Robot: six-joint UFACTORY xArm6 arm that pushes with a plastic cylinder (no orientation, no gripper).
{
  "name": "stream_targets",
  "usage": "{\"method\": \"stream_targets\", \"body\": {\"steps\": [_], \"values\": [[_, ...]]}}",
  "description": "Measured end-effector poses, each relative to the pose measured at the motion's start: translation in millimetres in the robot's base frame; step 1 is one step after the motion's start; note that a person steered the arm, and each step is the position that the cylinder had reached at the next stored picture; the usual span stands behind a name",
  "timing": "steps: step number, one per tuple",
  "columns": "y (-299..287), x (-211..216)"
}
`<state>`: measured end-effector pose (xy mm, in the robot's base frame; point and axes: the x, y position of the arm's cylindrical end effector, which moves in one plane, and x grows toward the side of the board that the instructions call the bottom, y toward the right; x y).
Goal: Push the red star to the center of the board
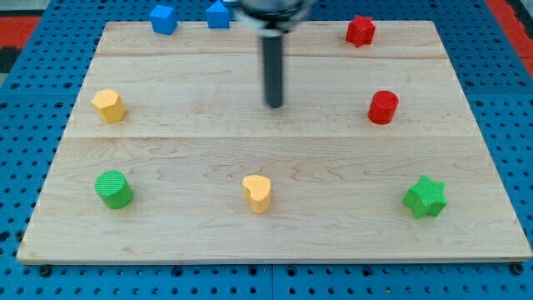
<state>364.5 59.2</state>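
Red star-shaped block [360,31] sits near the top right corner of the pale wooden counter [191,158].
The end effector, a straight dark rod with nothing to spread or pinch, has its tip [274,105] well apart from the star, down and toward the view's left; a red cylinder block [383,107] stands below the star.

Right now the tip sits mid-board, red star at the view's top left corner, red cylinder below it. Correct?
Not quite. The camera view shows the red star at the view's top right corner, not top left; the top left holds two blue blocks. The rest stands: my tip sits near mid-board, touching no block, and the red cylinder is below the star.
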Motion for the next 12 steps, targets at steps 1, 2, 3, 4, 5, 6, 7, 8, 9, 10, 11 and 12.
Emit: {"method": "stream_targets", "body": {"steps": [1,2,3,4,5,6,7,8,9,10,11,12], "values": [[89,-36],[92,-94],[81,-118],[85,-118],[85,-118],[85,-118],[99,-113],[180,-116],[177,-172],[144,-173],[58,-167],[51,-120]]}}
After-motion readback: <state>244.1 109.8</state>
